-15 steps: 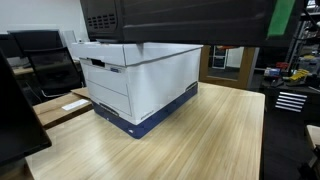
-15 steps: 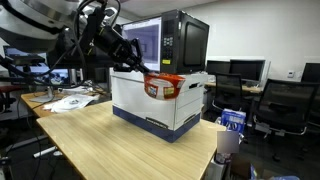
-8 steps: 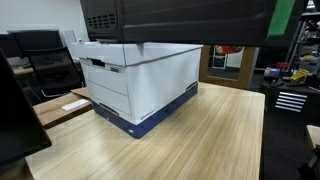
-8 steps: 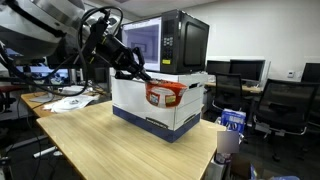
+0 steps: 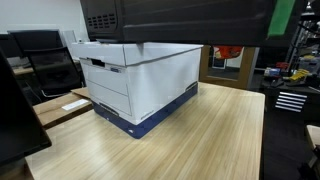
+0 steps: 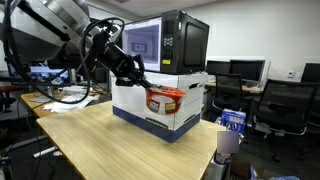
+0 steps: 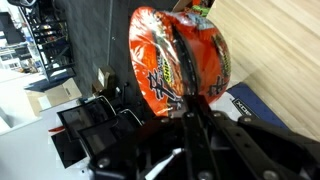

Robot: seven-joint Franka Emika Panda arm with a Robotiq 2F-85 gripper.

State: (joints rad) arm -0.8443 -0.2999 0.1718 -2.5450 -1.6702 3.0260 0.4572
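Observation:
My gripper (image 6: 143, 85) is shut on an orange instant noodle bowl (image 6: 165, 99) and holds it in the air beside the front face of a white and blue cardboard file box (image 6: 190, 100). In the wrist view the bowl (image 7: 180, 55) fills the upper middle, pinched between my dark fingers (image 7: 192, 105), with the box's blue base (image 7: 250, 100) behind it. In an exterior view the box (image 5: 140, 80) stands mid-table and a bit of the orange bowl (image 5: 230, 51) peeks out behind it. A black microwave (image 6: 185, 40) sits on top of the box.
The light wooden table (image 6: 100, 140) (image 5: 200, 140) carries the box. Papers (image 6: 65, 100) lie on a desk to the side. Office chairs (image 6: 285, 105) and monitors (image 6: 245, 68) stand behind. A small white and blue container (image 6: 230, 125) sits past the table's corner.
My arm has moved lower, carrying the orange bowl down along the box's front face.

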